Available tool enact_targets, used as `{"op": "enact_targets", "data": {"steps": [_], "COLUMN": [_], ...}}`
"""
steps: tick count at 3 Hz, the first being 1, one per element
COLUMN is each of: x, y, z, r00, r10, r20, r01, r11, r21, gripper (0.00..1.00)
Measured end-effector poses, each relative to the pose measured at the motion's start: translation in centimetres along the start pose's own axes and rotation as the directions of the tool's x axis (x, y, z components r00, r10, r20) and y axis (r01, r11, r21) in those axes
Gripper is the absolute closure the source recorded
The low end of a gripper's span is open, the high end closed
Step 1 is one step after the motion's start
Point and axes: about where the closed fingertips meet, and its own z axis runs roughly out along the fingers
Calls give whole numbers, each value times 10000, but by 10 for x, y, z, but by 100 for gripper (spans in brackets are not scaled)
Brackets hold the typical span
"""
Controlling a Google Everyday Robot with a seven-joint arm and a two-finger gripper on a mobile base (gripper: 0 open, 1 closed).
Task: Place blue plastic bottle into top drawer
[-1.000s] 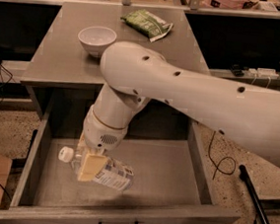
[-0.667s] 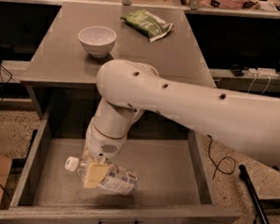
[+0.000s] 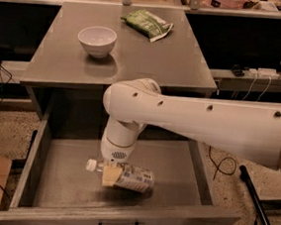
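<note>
The pincer [image 3: 111, 175] is opening around the bottle [image 3: 133, 177], releasing it sideways low inside the open drawer [image 3: 62, 176].

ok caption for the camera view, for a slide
Gripper releasing the blue plastic bottle sideways, low inside the open top drawer.

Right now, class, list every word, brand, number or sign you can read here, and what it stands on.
Label of the blue plastic bottle, lying in the top drawer at the gripper: print too blurred to read.
Front of the green snack packet on the table: print too blurred to read.
Nothing else shows readable text.
</note>
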Motion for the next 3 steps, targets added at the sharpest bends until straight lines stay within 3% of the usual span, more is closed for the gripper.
{"op": "enact_targets", "data": {"steps": [1,3], "x": [9,9], "y": [-21,-21], "z": [10,10], "r00": [9991,9991], "r10": [413,412], "r20": [-122,-122], "r01": [-405,-405], "r11": [9974,9974], "r21": [593,592], "gripper": [45,1]}}
